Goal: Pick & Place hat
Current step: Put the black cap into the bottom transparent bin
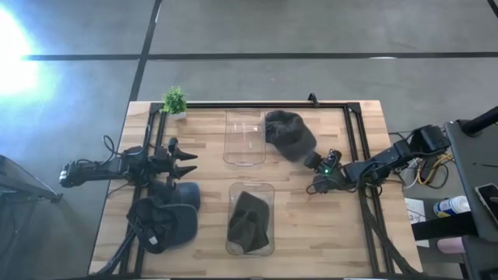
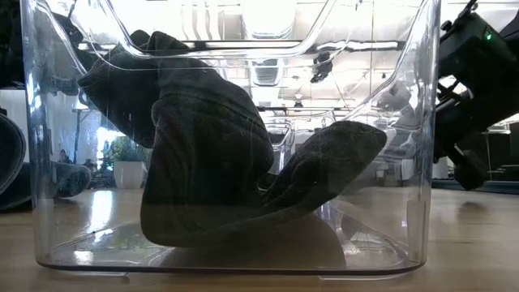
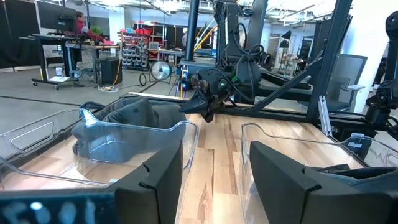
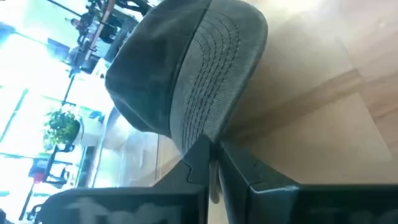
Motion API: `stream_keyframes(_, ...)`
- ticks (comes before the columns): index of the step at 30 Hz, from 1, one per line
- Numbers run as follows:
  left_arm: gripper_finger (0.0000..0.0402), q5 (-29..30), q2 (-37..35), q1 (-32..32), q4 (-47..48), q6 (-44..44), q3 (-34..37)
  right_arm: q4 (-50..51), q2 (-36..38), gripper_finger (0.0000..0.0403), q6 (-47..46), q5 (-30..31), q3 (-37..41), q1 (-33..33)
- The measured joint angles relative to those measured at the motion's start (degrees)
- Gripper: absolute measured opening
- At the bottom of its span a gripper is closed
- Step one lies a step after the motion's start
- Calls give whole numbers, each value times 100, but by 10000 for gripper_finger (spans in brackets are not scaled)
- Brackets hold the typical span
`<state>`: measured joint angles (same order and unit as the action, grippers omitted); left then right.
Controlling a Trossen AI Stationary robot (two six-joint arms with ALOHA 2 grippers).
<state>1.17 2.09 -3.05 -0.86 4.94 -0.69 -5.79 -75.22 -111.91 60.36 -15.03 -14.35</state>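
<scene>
A: Carrying, I'd say: the right hand (image 1: 313,161), clenched on the brim of the grey hat (image 1: 289,134), holds it at the empty bin's (image 1: 243,138) three o'clock rim, toward twelve o'clock on the worktop (image 1: 311,225).

B: Next?

A: Shift it over the bin, then release. The left hand (image 1: 185,156) waits at nine o'clock, fingers spread.

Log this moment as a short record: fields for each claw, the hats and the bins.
right claw: shut on brim of dark grey hat, at the far bin's edge
left claw: open, holding nothing, above the hat pile
far clear bin: no hat fully inside
near clear bin: one dark green hat inside
hat pile: on the table, near left
potted plant: far left corner
</scene>
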Motion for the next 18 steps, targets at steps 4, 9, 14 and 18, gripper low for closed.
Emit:
stream_keyframes(4, 181, 0, 0, -2, 0, -1, 0, 30, 334, 13, 591, -16, -62, 0)
stream_keyframes(9, 181, -2, 0, -1, 0, -1, 0, 110, 1003, 12, 2049, 180, -328, 0)
stream_keyframes(14, 181, 0, 0, -2, 0, 0, 0, 131, 1748, 11, 3947, 606, -872, 2)
stream_keyframes(18, 181, 0, 0, 0, 0, -1, 0, 120, 2224, 11, 5519, 673, -1491, -3)
